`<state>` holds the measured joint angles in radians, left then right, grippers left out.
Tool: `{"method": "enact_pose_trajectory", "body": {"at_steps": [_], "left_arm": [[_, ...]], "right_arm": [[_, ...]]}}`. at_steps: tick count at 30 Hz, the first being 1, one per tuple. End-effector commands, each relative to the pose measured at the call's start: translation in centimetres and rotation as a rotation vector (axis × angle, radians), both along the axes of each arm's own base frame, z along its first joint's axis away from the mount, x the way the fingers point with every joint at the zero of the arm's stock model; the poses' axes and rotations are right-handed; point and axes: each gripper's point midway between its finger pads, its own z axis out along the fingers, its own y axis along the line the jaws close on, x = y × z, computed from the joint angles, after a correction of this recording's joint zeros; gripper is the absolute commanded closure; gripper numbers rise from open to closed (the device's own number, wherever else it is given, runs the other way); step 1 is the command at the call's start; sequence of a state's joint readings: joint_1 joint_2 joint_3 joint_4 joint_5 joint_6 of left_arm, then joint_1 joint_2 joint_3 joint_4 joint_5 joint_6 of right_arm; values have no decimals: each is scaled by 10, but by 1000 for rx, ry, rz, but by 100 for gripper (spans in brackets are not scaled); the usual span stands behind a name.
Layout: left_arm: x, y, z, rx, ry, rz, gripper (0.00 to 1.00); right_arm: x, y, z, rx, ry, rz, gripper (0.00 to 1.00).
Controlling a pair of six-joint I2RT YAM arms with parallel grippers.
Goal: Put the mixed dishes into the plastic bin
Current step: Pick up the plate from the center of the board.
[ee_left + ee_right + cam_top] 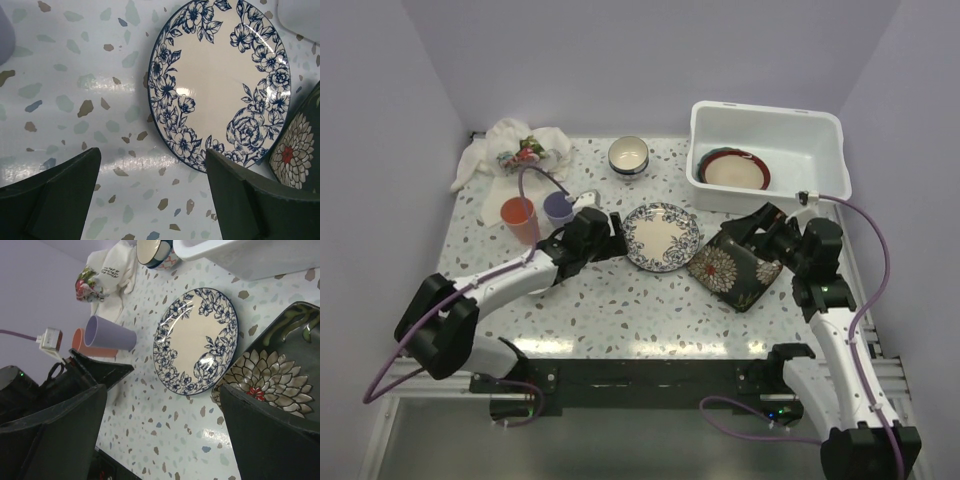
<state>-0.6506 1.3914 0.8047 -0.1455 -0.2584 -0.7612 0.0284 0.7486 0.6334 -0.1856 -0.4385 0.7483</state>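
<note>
The blue-patterned plate (661, 236) lies flat mid-table; it also shows in the left wrist view (222, 80) and the right wrist view (196, 340). My left gripper (617, 238) (152, 200) is open and empty, low over the table just left of this plate's rim. The dark floral square plate (733, 268) (272, 370) lies to the plate's right. My right gripper (745, 232) (162, 435) is open and empty above its far corner. The white plastic bin (820, 125) at the back right holds a red-rimmed cream plate (733, 172) on a teal one.
An orange cup (519, 218) and a purple cup (558, 208) stand at the left, right behind my left arm. A stack of two small bowls (629, 155) sits at the back middle. A white printed cloth (515, 155) lies at the back left. Walls close three sides.
</note>
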Motion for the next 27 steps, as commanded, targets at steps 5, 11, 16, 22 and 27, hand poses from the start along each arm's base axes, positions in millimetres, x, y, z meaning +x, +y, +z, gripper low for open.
{"method": "enact_pose_trajectory", "body": {"at_steps": [5,11,16,22,27], "left_arm": [[26,-33,-26,-181,50,82,12],[32,-33,-47,-209,84,120,20],[31,-34,-65,-232,123,137,28],[28,-39,-79,-255,166,131,43],[23,-41,-91,-269,196,132,50]], "right_arm": [[-12,15,7,14,-44,87,2],[-15,18,2,9,-41,105,2],[-17,18,-6,-5,-26,107,2],[-18,18,-12,-10,-12,107,2],[-18,17,-19,-21,1,110,2]]}}
